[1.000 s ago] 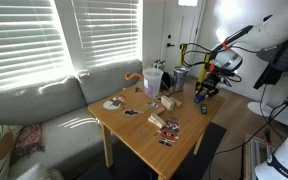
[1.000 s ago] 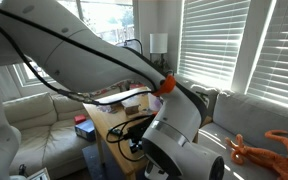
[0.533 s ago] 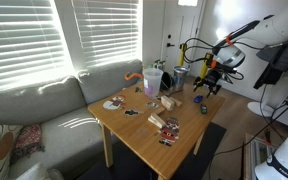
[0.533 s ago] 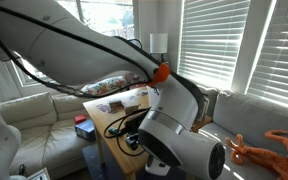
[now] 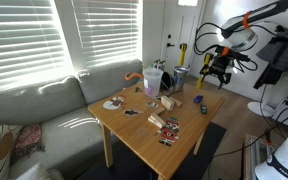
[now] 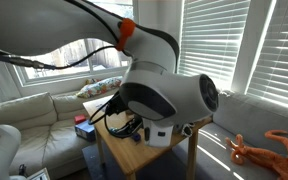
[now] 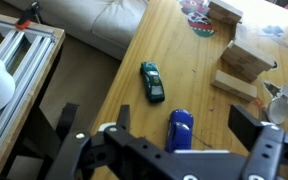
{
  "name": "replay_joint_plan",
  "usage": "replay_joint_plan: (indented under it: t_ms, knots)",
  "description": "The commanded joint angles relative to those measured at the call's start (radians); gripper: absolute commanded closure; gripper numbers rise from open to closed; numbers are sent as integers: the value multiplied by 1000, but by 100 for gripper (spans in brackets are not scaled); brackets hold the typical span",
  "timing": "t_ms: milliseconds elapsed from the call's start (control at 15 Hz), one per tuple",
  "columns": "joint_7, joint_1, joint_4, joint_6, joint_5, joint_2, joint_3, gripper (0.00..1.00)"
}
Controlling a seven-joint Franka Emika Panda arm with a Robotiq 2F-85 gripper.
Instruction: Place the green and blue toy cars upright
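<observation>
Pincer [image 5: 213,73] lifted clear of the table [image 5: 134,128], jaws now spread wide, blue toy car [image 7: 180,130] left below it

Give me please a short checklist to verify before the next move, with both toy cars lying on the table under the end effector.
1. End effector open, nothing held: ok, its fingers stand wide apart in the wrist view.
2. End effector raised above the table, touching nothing: ok.
3. Green car upright: ok, roof and windows face up.
4. Blue car upright: looks ok, roof side up; wheels hidden.
5. Cars apart from each other and from the wooden blocks: ok.
6. Green car fully on the table, though near its edge: ok.
</observation>
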Motion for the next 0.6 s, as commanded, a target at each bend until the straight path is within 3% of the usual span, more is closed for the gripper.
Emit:
replay_joint_plan:
  t_ms: [0, 533]
  knots:
    - [15, 5, -6, -4, -131, -148, 73, 0]
    - [-17, 58, 44, 3, -327, -308, 263, 0]
